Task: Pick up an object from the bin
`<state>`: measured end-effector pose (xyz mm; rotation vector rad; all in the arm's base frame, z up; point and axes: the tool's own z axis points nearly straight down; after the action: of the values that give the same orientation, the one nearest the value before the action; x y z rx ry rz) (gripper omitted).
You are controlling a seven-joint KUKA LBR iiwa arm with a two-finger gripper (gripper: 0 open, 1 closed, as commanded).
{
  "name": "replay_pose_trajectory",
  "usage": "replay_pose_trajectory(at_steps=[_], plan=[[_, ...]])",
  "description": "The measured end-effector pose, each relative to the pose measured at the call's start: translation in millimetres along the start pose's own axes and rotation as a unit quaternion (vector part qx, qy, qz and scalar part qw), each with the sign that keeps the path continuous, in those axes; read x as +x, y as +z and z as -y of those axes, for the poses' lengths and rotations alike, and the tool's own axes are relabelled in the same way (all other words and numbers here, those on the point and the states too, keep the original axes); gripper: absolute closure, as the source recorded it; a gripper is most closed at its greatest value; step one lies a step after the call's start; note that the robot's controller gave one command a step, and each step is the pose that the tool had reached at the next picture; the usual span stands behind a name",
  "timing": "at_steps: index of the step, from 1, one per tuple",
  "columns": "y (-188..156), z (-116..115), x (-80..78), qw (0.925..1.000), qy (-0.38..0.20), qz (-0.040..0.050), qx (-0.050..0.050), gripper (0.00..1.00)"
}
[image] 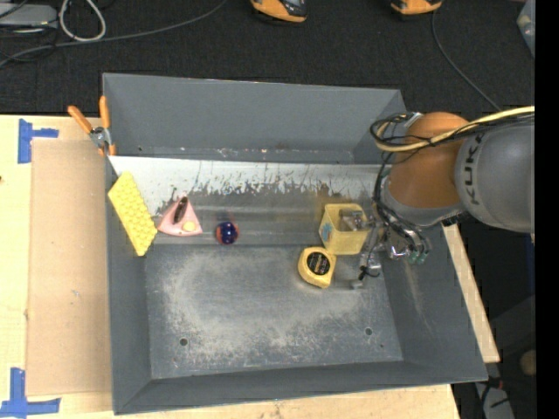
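Two yellow things, a box (337, 230) and a tape measure (316, 267), lie just beside the pincer (368, 269), whose state I cannot tell.

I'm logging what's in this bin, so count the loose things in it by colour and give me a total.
Yellow: 3, a flat plate, a tape measure and a box
Pink: 1, a wedge
Blue: 1, a ball
Total: 5
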<state>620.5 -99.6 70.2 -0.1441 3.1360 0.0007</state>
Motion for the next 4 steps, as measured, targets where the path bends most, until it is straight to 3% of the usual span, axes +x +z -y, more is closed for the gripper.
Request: replay_pose_trajectory(at_steps=[1,2,3,4], plan=[[-0.6,5.2,2.8,0.9825,-0.186,0.0018,0.001,0.00],[-18.3,23.1,3.1,0.9820,-0.189,0.0019,0.000,0.00],[-1.3,-88.9,-6.7,0.9404,-0.340,0.0036,0.000,1.00],[-1.4,-88.2,-6.6,0.9407,-0.339,0.0037,0.000,1.00]])
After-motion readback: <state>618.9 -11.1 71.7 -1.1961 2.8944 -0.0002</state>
